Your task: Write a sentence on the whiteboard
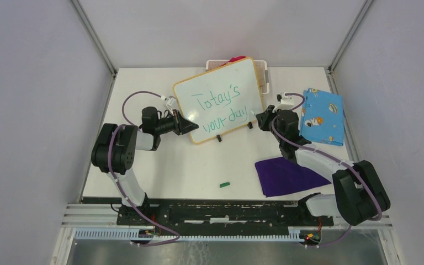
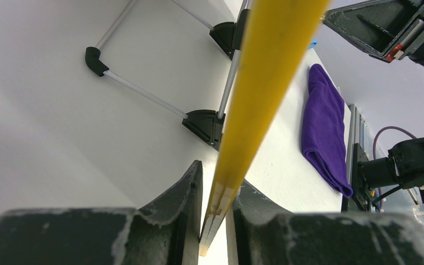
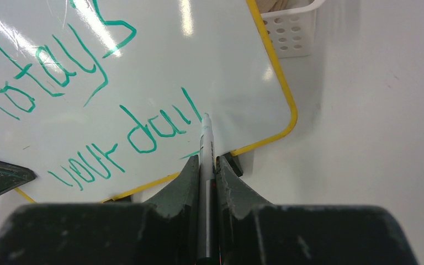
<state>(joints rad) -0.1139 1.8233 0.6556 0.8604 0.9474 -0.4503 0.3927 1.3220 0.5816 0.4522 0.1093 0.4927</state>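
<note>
The whiteboard (image 1: 221,98) stands tilted on its two black feet at the middle back of the table. The sentence (image 1: 218,105) is in green marker, two lines reading about "Totay's your day". My left gripper (image 1: 190,126) is shut on the board's lower left corner; in the left wrist view its fingers (image 2: 190,187) pinch the yellow frame edge (image 2: 259,99). My right gripper (image 1: 260,118) is shut on a white marker (image 3: 206,143), whose tip is held just off the whiteboard (image 3: 226,66) just right of the last green stroke of "day" (image 3: 138,135).
A purple cloth (image 1: 287,175) lies at the front right, a blue patterned cloth (image 1: 323,116) at the right edge. A white basket (image 1: 262,72) stands behind the board. A small green cap (image 1: 224,184) lies near the front edge.
</note>
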